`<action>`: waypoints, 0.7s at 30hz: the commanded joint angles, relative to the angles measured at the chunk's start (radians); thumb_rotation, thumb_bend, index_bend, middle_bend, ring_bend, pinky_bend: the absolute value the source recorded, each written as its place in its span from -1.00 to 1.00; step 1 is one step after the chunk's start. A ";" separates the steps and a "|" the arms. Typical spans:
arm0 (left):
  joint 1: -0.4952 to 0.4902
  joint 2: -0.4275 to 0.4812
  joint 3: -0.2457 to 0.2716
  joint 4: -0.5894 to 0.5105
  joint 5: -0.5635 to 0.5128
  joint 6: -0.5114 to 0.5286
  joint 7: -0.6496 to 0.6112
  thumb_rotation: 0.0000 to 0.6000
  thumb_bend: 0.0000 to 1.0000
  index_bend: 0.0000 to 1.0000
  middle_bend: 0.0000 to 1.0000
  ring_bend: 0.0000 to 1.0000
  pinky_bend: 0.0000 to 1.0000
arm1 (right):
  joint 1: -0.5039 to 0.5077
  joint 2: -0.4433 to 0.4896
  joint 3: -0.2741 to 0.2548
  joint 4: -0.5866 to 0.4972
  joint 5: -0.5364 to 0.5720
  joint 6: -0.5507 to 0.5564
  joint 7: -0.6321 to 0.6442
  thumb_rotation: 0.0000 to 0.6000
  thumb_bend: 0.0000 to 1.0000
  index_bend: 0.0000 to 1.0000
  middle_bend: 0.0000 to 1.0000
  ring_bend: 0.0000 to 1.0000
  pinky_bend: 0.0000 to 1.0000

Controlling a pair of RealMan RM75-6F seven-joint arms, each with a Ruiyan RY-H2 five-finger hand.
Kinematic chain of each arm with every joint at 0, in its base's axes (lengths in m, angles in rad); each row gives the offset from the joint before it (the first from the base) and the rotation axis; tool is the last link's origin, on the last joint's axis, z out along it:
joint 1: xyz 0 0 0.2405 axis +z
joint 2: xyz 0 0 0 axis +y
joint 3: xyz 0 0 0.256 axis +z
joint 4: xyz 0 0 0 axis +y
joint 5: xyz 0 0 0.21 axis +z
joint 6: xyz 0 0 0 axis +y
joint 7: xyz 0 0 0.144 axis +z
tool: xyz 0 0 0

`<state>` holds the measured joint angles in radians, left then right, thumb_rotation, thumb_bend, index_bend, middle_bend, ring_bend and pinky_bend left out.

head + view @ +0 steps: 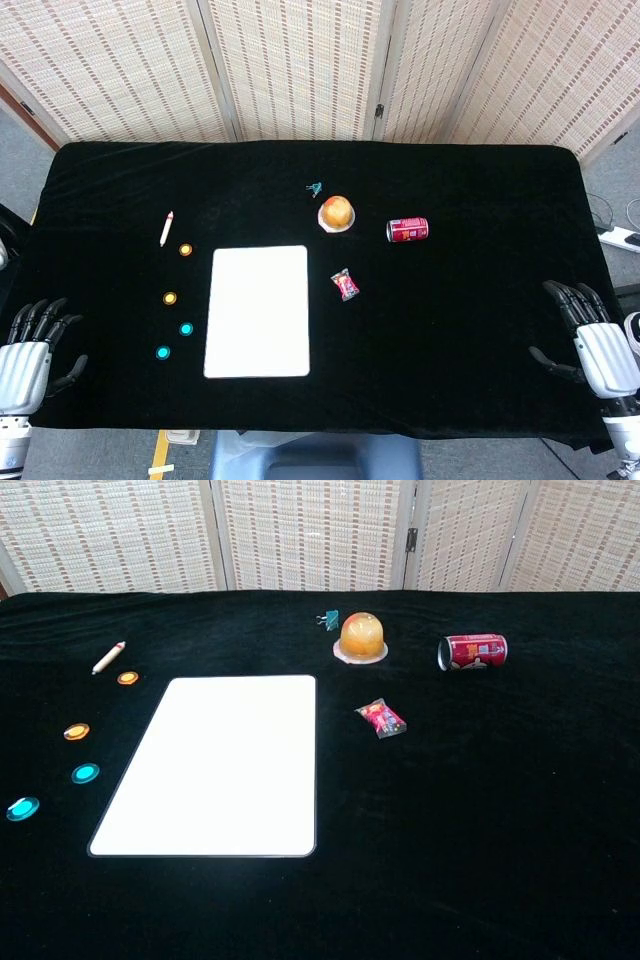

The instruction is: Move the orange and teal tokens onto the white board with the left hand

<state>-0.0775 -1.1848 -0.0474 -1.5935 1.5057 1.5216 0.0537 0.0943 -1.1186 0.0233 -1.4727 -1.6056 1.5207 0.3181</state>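
The white board (258, 311) (220, 765) lies flat on the black table, left of centre, with nothing on it. Left of it sit two orange tokens (185, 250) (170, 298) and two teal tokens (186, 328) (163, 352). The chest view shows the same orange tokens (127, 678) (77, 731) and teal tokens (86, 773) (22, 808). My left hand (30, 355) hovers at the table's near left corner, fingers apart, holding nothing. My right hand (592, 340) is at the near right edge, also empty with fingers apart. Neither hand shows in the chest view.
A white pen (166, 228) lies beyond the tokens. An orange domed object on a small dish (338, 212), a teal clip (314, 188), a red can on its side (407, 230) and a wrapped candy (345, 285) lie right of the board.
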 commanded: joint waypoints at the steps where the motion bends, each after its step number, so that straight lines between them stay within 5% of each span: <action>1: -0.003 -0.001 0.001 0.002 0.000 -0.006 0.002 1.00 -0.26 -0.41 -0.74 -0.87 -1.00 | 0.000 0.001 -0.001 -0.002 -0.001 -0.002 -0.002 1.00 -0.46 -0.87 -0.76 -0.78 -0.94; 11: -0.066 0.016 -0.032 0.009 0.013 -0.060 -0.009 1.00 -0.26 -0.40 -0.74 -0.86 -1.00 | -0.002 0.012 0.007 -0.015 0.000 0.012 -0.022 1.00 -0.46 -0.87 -0.76 -0.78 -0.94; 21: -0.292 0.007 -0.133 0.069 -0.027 -0.315 -0.107 1.00 -0.25 -0.32 -0.74 -0.83 -1.00 | -0.009 0.018 0.004 -0.019 0.000 0.018 -0.017 1.00 -0.46 -0.87 -0.77 -0.78 -0.94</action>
<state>-0.3123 -1.1700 -0.1460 -1.5508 1.5013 1.2680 -0.0211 0.0853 -1.1013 0.0270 -1.4920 -1.6058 1.5386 0.3011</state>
